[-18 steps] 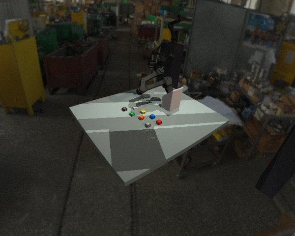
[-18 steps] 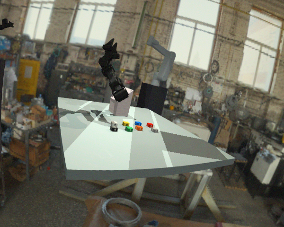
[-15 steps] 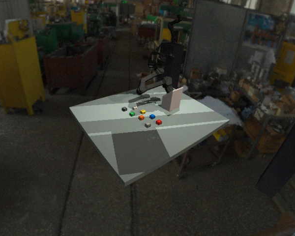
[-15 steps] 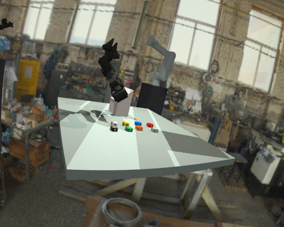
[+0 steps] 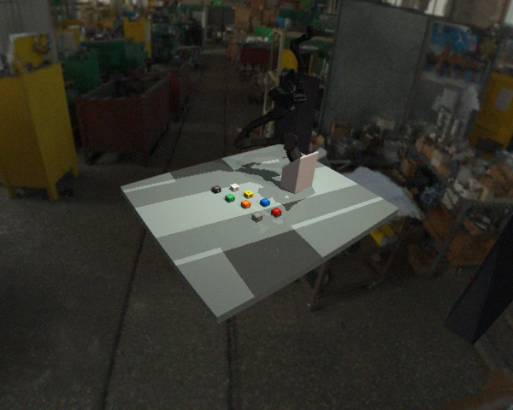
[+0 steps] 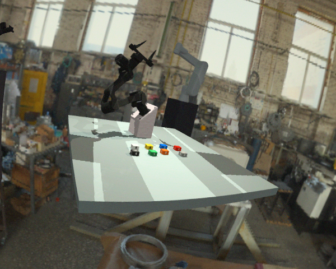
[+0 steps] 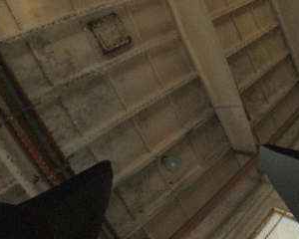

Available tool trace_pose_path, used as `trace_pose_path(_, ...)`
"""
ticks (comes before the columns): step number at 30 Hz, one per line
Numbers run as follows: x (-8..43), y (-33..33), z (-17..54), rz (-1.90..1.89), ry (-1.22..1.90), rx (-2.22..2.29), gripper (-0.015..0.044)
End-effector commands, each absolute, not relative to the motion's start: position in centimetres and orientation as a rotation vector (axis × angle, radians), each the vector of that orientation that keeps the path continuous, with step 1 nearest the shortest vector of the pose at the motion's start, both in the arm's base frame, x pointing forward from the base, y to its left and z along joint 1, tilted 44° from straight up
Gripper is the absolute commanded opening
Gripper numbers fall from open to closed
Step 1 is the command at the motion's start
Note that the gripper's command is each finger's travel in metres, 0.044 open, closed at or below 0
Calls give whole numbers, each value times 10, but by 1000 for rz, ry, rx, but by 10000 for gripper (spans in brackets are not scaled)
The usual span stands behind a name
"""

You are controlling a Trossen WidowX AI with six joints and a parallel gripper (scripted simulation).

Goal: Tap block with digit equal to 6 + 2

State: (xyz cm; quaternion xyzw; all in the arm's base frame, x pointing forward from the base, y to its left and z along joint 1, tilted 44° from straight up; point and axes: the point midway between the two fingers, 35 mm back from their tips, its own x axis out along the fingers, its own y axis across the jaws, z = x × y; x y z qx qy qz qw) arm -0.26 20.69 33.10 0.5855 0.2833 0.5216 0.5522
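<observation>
My gripper (image 6: 150,46) (image 7: 184,160) is open and empty, raised high above the table, fingers pointing up; the wrist view shows only the ceiling between them. Several small blocks stand apart in two rows: white (image 5: 234,187) (image 6: 134,146), yellow (image 5: 248,194) (image 6: 148,146), blue (image 5: 264,202) (image 6: 163,146) and red (image 5: 276,213) (image 6: 177,148) nearer the arm's base; black (image 5: 215,189) (image 6: 134,152), green (image 5: 229,197) (image 6: 152,152), orange (image 5: 245,204) (image 6: 164,151) and grey (image 5: 256,217) (image 6: 182,153) farther from it. Their digits are too small to read.
The arm rises from a pale pink pedestal (image 5: 304,174) (image 6: 145,125) on the table (image 5: 195,282) (image 6: 119,188), behind the blocks in the exterior view. A grey arm (image 6: 199,72) on a dark stand (image 6: 180,115) is beyond the table. Striped light and shadow cross the tabletop.
</observation>
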Motion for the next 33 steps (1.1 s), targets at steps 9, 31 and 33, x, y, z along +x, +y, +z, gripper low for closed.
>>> trace_pose_path(9, 106, 246, 274, 711, 335, 659, 400)
trace_pose_path(31, 290, 38, 150, -390, 847, -379, 400)
trace_pose_path(33, 289, 9, 141, -464, 957, -432, 400)
